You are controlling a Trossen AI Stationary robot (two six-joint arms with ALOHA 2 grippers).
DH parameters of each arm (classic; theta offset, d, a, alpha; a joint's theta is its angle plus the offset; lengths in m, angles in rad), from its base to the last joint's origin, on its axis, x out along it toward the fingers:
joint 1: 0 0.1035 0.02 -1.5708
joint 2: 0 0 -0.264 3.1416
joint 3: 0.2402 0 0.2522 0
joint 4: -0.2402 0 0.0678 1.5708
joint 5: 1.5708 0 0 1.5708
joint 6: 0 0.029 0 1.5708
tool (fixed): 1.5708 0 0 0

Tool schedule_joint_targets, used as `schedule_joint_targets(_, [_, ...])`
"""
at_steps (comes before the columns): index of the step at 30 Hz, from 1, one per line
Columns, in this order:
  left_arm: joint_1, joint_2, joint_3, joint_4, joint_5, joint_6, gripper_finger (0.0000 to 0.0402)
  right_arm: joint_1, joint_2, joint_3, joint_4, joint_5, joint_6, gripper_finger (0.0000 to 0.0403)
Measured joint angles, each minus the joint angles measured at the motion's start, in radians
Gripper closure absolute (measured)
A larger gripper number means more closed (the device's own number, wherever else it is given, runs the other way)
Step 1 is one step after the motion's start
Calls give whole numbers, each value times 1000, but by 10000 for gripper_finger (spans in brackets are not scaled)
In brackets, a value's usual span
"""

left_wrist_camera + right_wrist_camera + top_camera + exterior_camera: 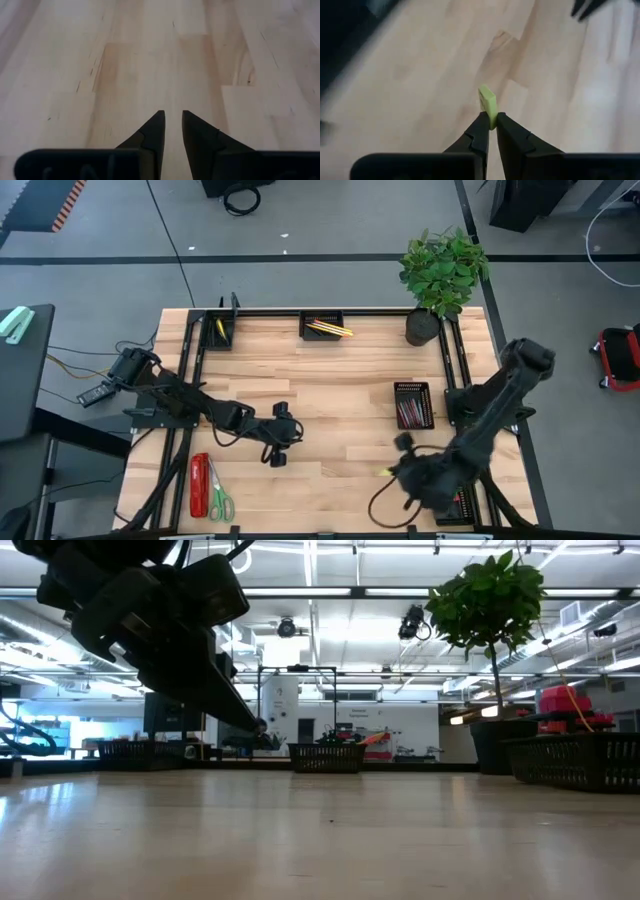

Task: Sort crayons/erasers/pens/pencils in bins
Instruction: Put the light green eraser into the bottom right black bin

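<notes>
The right gripper [490, 131] is pinching a small neon yellow-green eraser [489, 104] between its fingertips and is hanging over the near right part of the counter [330, 380]. In the right wrist view the eraser is standing up out of the closed fingers, with only its lower edge clamped and most of its body projecting free. In the high view the same eraser [384, 471] is showing as a bright speck just beside the right arm's wrist.

The left gripper [171, 131] is waiting over the middle-left of the counter, its fingers drawn close together with a narrow gap and nothing between them.

Handling notes, as judgement: the eraser is looking light, slightly soft and grippy, so it is unlikely to slip, but the shallow hold on one edge is leaving it free to pivot. A hold nearer its middle, across the two broad faces, would be steadier. Firm pressure is not likely to damage it.

Bin positions in the high view:
- One bin [219, 332] is sitting at the far left corner, holding something yellow that cannot be identified.
- One bin [322, 326] is sitting at the far middle, holding pencils [330, 329].
- One bin [412, 404] is sitting at the right, holding reddish crayons [408, 413].
- A fourth bin [462, 506] is partly hidden under the right arm at the near right edge.

Which bin is meant for erasers cannot be told.
</notes>
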Motion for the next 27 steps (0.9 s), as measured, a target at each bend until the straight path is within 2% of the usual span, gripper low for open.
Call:
schedule_joint_targets(7, [0,0,0,2,0,-5,333,72,-179,0,-212,-178,572,364])
schedule_joint_targets(10, [0,0,0,2,0,-5,332,95,-184,0,-334,-288,754,364])
schedule_joint_targets(13, [0,0,0,1,0,-6,331,115,-161,0,-437,-444,892,364])
schedule_joint_targets(16, [0,0,0,1,0,-12,333,131,-124,0,-447,-556,953,364])
schedule_joint_targets(19, [0,0,0,1,0,-12,336,149,-80,0,-409,-614,972,364])
schedule_joint_targets(27, [0,0,0,1,1,-32,334,184,16,0,-352,-658,981,363])
